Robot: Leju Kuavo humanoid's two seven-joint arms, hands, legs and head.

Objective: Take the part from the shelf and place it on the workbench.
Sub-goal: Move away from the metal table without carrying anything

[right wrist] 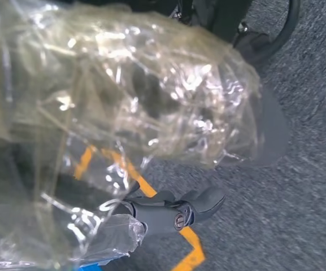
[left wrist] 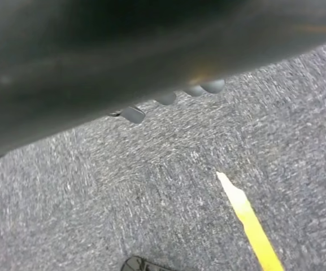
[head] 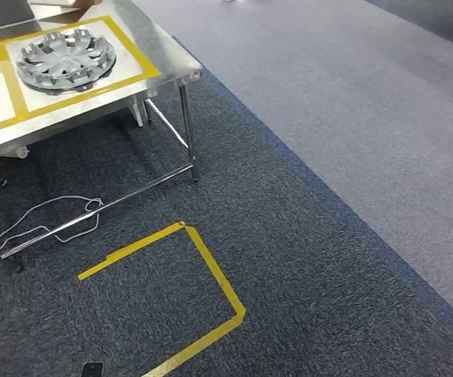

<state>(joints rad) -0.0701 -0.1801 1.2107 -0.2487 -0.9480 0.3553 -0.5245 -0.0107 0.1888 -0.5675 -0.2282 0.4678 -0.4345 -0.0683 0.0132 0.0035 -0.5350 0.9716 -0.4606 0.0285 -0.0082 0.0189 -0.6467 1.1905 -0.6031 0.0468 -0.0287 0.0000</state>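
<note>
The part, a silver wheel cover (head: 65,56), lies flat inside a yellow-taped box on the steel workbench (head: 173,63) at the upper left of the head view. In the left wrist view, my left hand's grey fingertips (left wrist: 166,99) stick out in a row from under a dark blurred mass, above the carpet, with nothing in them. My right hand (right wrist: 122,107) is wrapped in crinkled clear plastic. Its thumb (right wrist: 174,213) stands apart from the fingers and it holds nothing.
A yellow tape outline (head: 215,271) marks a square on the dark carpet in front of the workbench. A white cable (head: 45,210) trails on the floor under the bench. Lighter grey carpet (head: 359,94) stretches to the right.
</note>
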